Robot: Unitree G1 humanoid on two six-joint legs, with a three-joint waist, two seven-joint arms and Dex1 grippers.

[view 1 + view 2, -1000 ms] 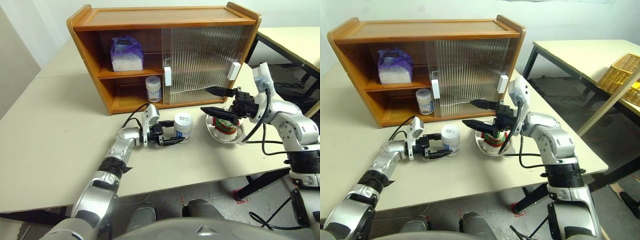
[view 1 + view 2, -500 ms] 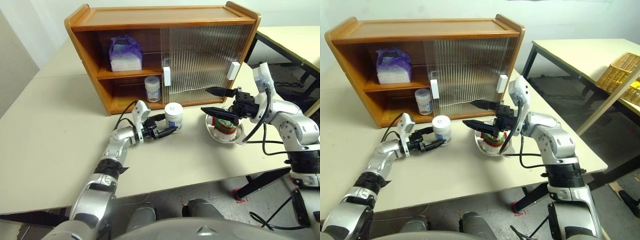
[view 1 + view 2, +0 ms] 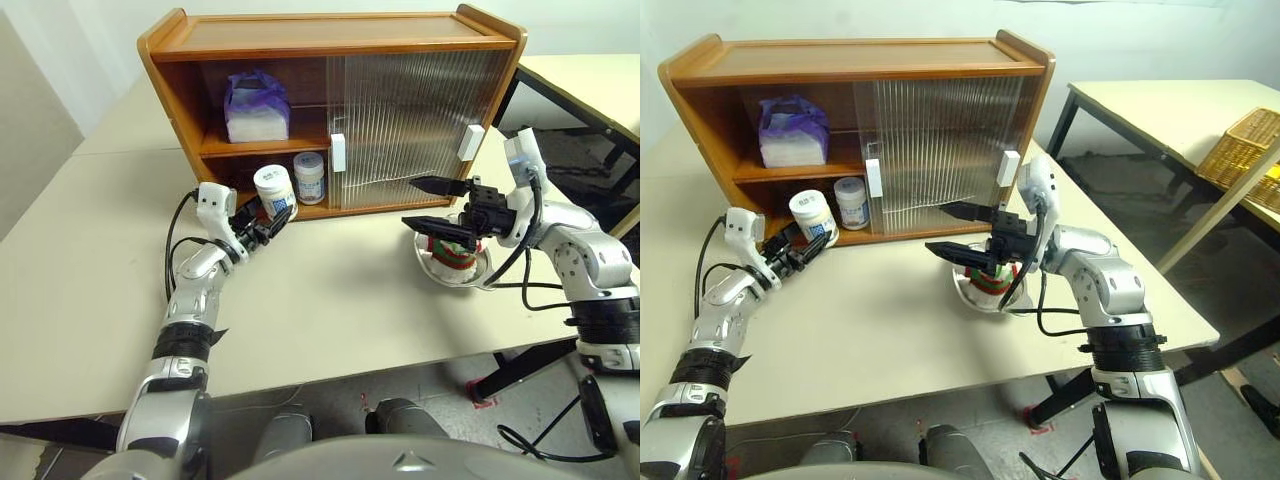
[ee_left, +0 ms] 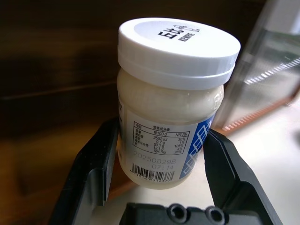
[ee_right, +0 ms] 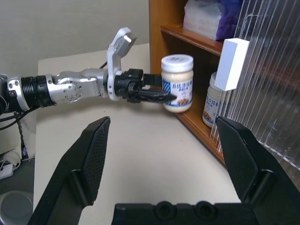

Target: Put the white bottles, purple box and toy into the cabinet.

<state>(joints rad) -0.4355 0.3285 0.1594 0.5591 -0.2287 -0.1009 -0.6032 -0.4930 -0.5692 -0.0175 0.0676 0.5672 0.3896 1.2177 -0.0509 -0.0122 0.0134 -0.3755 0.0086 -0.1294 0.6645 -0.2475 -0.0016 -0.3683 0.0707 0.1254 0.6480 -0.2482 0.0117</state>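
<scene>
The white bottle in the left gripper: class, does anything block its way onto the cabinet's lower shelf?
Nothing visible does. The left gripper holds the white bottle at the cabinet's open left half; the second bottle stands further right on the lower shelf, beside the sliding door.

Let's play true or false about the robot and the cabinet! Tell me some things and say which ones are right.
1. The left gripper holds a white bottle. True.
2. The purple box lies on the table. False: it sits on the cabinet's upper shelf.
3. Another white bottle stands on the lower shelf. True.
4. The right gripper is squeezing the toy. False: it hangs open above the toy, which sits in a steel bowl.
</scene>
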